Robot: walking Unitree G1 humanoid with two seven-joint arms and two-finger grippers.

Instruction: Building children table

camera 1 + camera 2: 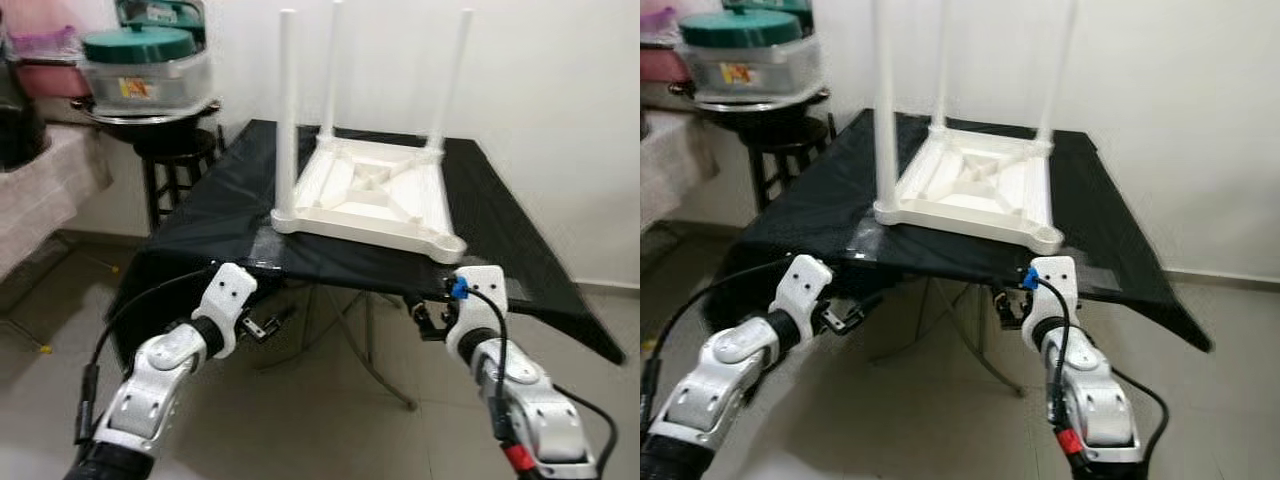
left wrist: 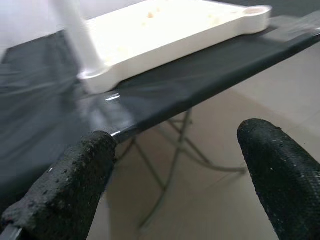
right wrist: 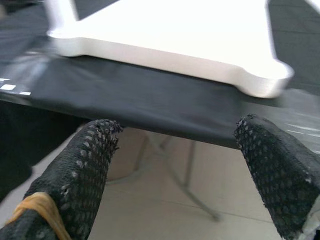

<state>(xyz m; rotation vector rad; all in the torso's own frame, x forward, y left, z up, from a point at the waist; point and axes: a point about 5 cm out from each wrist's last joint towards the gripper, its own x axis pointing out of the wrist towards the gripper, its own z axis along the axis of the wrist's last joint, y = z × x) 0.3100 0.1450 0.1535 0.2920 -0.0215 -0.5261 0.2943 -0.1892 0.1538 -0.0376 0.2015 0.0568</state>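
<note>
Work table (image 1: 520, 250): a folding table draped in black cloth stands in front of me, its metal legs crossing underneath; the near edge runs just above and beyond both my claws.
Children's table (image 1: 372, 195): white plastic, lying upside down on the black cloth near the front edge, a little to my right of centre. Three white legs (image 1: 287, 110) stand upright from three of its corners; the near right corner (image 1: 447, 245) carries no leg and sits closest to my right claw.
Stool and pots (image 1: 150, 75): off to my left, by the wall, a dark stool holds a stack of cookware with a green lid on top, well apart from the work.
My left arm: reaches forward low, below the level of the cloth edge.
My left claw (image 1: 262, 326): fingers spread apart and gripping nothing; it hangs under the front edge of the cloth, below the near left leg of the children's table, not touching either.
My right claw (image 1: 428, 318): also released, fingers (image 3: 85, 170) wide with only air between them; it sits just under the cloth edge, directly below the legless corner, and clear of it.
Floor (image 1: 330, 420): pale tiles under both arms.
</note>
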